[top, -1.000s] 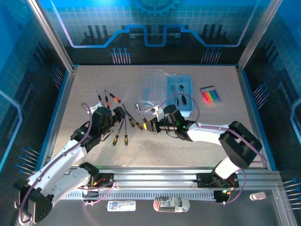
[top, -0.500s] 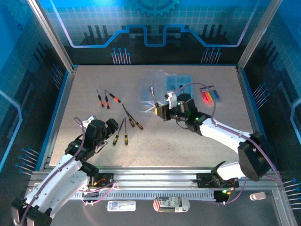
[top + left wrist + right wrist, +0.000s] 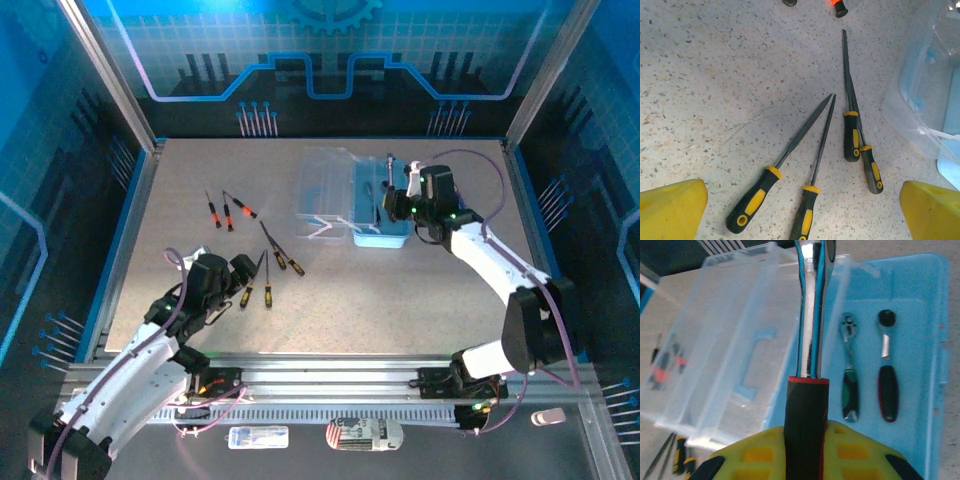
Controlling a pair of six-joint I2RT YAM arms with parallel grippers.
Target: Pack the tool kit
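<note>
My right gripper [image 3: 398, 198] [image 3: 806, 434] is shut on the black handle of a chrome ratchet wrench [image 3: 808, 365] with a red ring, holding it above the blue tool tray [image 3: 385, 239] [image 3: 941, 330]. Inside the tray lie a green-handled ratchet [image 3: 850, 390] and a red-and-black-handled ratchet [image 3: 887, 390]. The tray's clear lid [image 3: 325, 188] [image 3: 725, 345] lies open to its left. My left gripper [image 3: 242, 272] [image 3: 802, 212] is open, low over several yellow-and-black files [image 3: 752, 200] [image 3: 267, 280] on the table, touching none.
Three small screwdrivers with orange-red handles [image 3: 228, 212] lie at the left of the table. A pack of coloured tools [image 3: 447, 203] sits right of the tray. Metal rails run along the table's left and right sides.
The right arm has carried the ratchet from the table's middle up and right to over the blue tray. The left arm has drawn back toward the near edge, still open.
</note>
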